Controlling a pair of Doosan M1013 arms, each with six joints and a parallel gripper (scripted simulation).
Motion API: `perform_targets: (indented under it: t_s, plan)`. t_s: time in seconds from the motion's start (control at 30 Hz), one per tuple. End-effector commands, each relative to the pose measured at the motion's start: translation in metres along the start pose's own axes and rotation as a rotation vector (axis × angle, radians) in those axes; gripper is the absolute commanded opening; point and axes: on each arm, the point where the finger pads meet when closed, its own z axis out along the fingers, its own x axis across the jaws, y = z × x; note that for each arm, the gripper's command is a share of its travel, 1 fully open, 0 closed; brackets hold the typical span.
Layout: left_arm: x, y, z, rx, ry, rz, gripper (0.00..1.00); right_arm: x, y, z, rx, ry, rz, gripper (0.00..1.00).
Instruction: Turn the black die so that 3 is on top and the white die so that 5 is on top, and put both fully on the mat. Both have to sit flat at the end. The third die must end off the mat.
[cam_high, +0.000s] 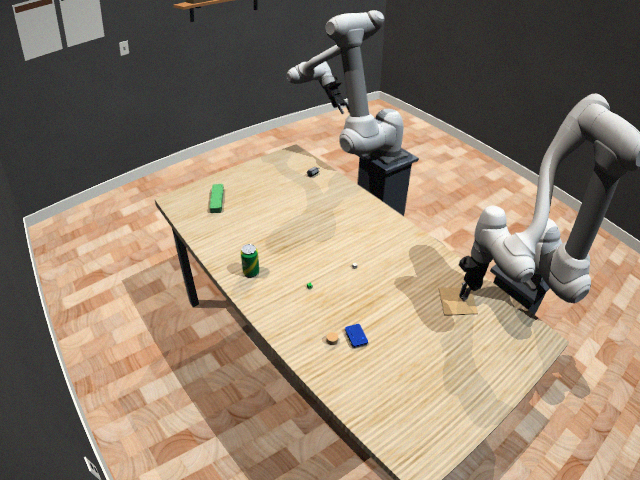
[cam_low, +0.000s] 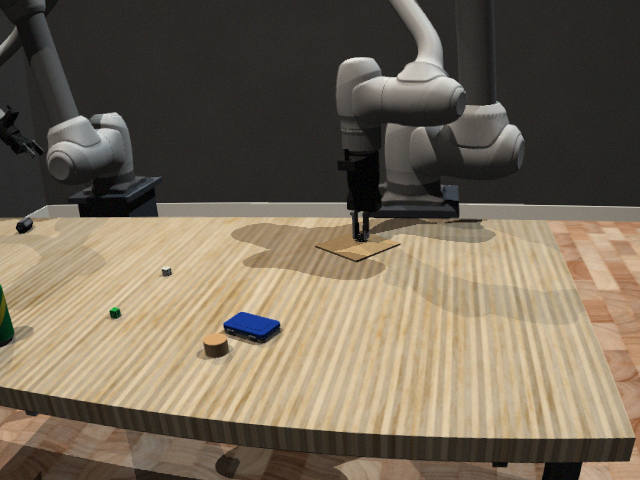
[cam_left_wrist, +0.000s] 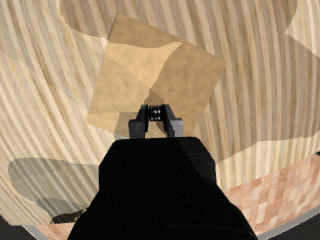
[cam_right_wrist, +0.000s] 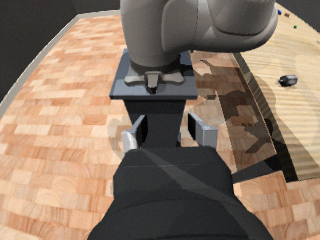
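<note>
The black die (cam_low: 360, 237) (cam_left_wrist: 155, 113) is between the left fingertips, low over or on the tan mat (cam_high: 456, 309) (cam_low: 356, 254) (cam_left_wrist: 192, 75), near one edge. White pips show, but its top number is unclear. My left gripper (cam_high: 464, 297) (cam_low: 360, 239) (cam_left_wrist: 155, 112) points down, slightly open around the die with narrow gaps at its sides. The white die (cam_high: 354, 265) (cam_low: 166, 271) lies on the table off the mat; its top is too small to read. The green die (cam_high: 309, 285) (cam_low: 114, 312) is also off the mat. My right gripper (cam_high: 343, 109) (cam_low: 36, 150) (cam_right_wrist: 167, 122) is open and empty, away from the table.
A blue case (cam_high: 356, 335) (cam_low: 251, 325) lies beside a round wooden disc (cam_high: 332, 338) (cam_low: 215, 346). A green can (cam_high: 250, 262) stands near the long edge. A green block (cam_high: 216, 198) and a small dark object (cam_high: 313, 171) (cam_right_wrist: 288, 80) lie at the far end.
</note>
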Motion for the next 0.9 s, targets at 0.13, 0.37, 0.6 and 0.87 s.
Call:
perform_targets:
  t_s: [0.13, 0.37, 0.6, 0.87]
  plan:
    - [-0.0023, 0.0009, 0.0026, -0.002, -0.003, -0.004, 0.52, -0.0024, 0.0009, -0.0004, -0.007, -0.003, -0.002, 1.00]
    - [-0.0023, 0.0009, 0.0026, -0.002, -0.003, -0.004, 0.64, -0.0024, 0.0009, -0.0004, -0.007, -0.003, -0.002, 1.00]
    - [-0.0023, 0.0009, 0.0025, -0.002, -0.003, -0.004, 0.64, -0.0024, 0.0009, -0.0004, -0.007, -0.003, -0.002, 1.00]
    - [-0.0023, 0.0009, -0.0042, -0.002, -0.003, -0.004, 0.64, -0.0024, 0.0009, -0.0004, -0.007, -0.003, -0.002, 1.00]
